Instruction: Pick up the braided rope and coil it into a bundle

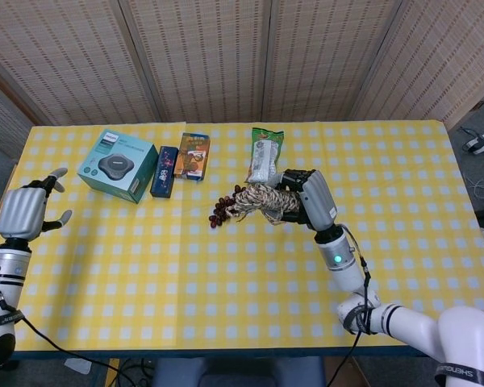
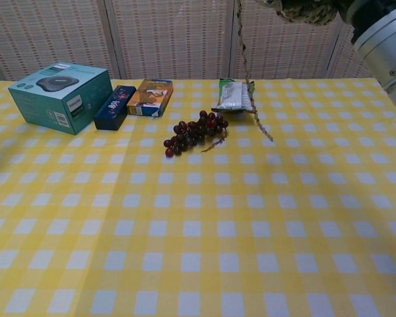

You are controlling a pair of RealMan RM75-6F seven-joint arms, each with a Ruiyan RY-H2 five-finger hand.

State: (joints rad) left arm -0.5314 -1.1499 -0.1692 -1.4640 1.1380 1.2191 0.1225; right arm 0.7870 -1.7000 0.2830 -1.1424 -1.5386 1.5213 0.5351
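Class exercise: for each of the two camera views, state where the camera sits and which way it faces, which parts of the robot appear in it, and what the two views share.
Head view: mounted high, looking down on the yellow checked table; shows both arms, the left robot hand empty, the right robot hand holding the braided rope.
Chest view: low, facing across the tabletop toward the woven screen; shows only the right forearm at the top right corner.
Shared: rope, grapes, teal box, silver snack packet.

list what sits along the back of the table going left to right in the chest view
teal speaker box → dark blue box → orange box → silver snack packet. The grape bunch lies nearer the camera, between the orange box and the packet, and the rope tail hangs across the packet, so neither is ranked.
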